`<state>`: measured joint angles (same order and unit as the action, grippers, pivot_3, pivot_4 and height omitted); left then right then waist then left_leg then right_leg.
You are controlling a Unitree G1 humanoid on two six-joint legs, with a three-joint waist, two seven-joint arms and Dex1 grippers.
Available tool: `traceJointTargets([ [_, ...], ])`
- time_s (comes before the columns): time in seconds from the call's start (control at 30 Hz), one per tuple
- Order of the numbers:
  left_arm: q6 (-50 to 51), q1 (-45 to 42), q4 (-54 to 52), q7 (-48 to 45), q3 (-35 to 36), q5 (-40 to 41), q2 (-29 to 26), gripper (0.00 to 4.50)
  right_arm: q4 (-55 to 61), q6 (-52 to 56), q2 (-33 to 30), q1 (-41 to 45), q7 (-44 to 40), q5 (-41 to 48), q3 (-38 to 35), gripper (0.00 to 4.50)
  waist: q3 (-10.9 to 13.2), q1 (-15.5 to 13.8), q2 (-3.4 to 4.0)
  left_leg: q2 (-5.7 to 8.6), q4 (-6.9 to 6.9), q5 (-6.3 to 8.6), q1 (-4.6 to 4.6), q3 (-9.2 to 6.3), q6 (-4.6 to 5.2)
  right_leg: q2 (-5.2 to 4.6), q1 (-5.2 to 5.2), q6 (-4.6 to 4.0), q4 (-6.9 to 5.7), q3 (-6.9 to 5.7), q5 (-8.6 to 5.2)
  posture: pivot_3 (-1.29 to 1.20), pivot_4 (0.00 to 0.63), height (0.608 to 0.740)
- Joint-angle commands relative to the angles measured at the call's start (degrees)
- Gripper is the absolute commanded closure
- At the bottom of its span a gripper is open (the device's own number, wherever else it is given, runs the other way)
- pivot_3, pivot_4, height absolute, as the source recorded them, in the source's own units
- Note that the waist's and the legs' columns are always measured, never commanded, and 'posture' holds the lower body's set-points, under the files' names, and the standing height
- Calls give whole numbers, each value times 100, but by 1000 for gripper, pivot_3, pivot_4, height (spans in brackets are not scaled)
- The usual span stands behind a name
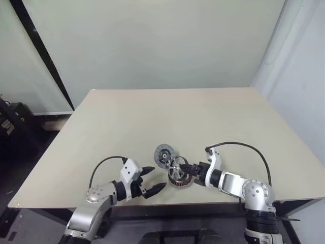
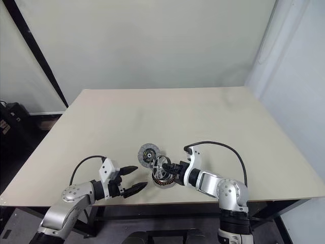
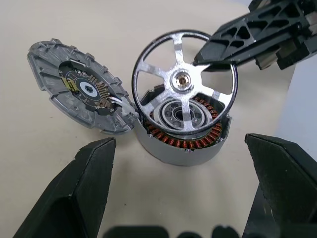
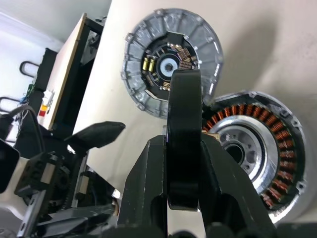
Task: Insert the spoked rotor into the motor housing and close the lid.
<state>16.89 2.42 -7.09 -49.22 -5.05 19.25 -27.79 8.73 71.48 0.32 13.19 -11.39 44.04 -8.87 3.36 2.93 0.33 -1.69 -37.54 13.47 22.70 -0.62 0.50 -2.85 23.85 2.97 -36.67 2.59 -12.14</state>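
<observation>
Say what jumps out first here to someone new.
The right gripper, shut on the rim of the spoked rotor, holds it on edge right above the motor housing with its copper coils, near the table's front edge. The grey lid hangs open beside the housing, and the left gripper waits open nearby.

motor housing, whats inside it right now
Inside the motor housing a ring of copper coils surrounds a silver hub with a central hole. The spoked rotor, pinched on edge by the right end effector, stands over it, covering part of the coils.
</observation>
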Motion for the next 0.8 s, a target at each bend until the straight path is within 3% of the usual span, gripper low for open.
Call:
traceJointTargets([
  [0.03,-69,-98,-139,-17,162,101,-33,0,34,-133,-1,27,-46,-17,55,4057,0,0,0,0,0,0,0,0,0,0,0,0,0,0,0,0,0,740],
  [0.3,-79,-119,-136,-13,142,85,-23,0,-13,-280,-108,-18,-17,-189,185,4057,0,0,0,0,-4,0,-1,0,0,0,-1,0,0,0,0,0,0,740],
  [0.63,-111,-140,-86,-13,106,58,12,0,192,-238,-289,-6,88,-261,144,684,0,-1,-2,0,-2,0,2,1,0,0,3,0,0,1,0,0,0,740],
  [0.8,-107,-159,-75,-17,75,49,38,0,487,-208,-614,43,25,-269,228,684,0,-2,-2,1,-3,0,3,0,0,0,2,0,1,1,0,0,0,740],
])
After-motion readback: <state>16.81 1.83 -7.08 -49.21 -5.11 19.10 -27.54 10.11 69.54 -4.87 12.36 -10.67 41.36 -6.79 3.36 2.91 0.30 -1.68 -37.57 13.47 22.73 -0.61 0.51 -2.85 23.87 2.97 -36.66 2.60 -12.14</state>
